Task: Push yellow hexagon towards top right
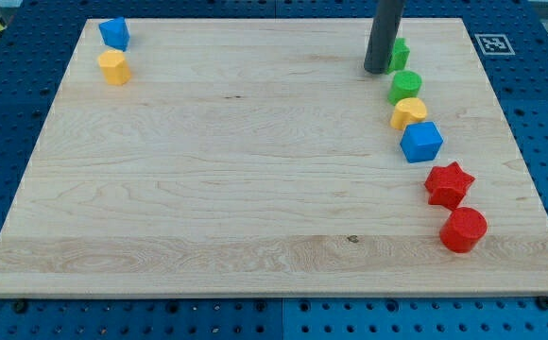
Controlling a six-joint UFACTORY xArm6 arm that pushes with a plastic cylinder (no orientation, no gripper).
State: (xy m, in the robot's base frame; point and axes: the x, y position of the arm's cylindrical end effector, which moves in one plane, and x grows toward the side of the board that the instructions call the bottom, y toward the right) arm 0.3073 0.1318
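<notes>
Across the pale wooden board (255,189), my bare rod tip (376,71), no claw to open or shut, stands far toward three o'clock of the yellow hexagon block (113,68)

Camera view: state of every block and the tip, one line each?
My tip: down on the board, beside the green block at the view's top right.
Green block: partly hidden by the rod.
Green cylinder: upright.
Yellow heart-like block: flat, between green cylinder and blue cube.
Blue cube: flat.
Red star: flat.
Red cylinder: upright.
Blue block: top left.
Yellow hexagon: top left, untouched.
</notes>
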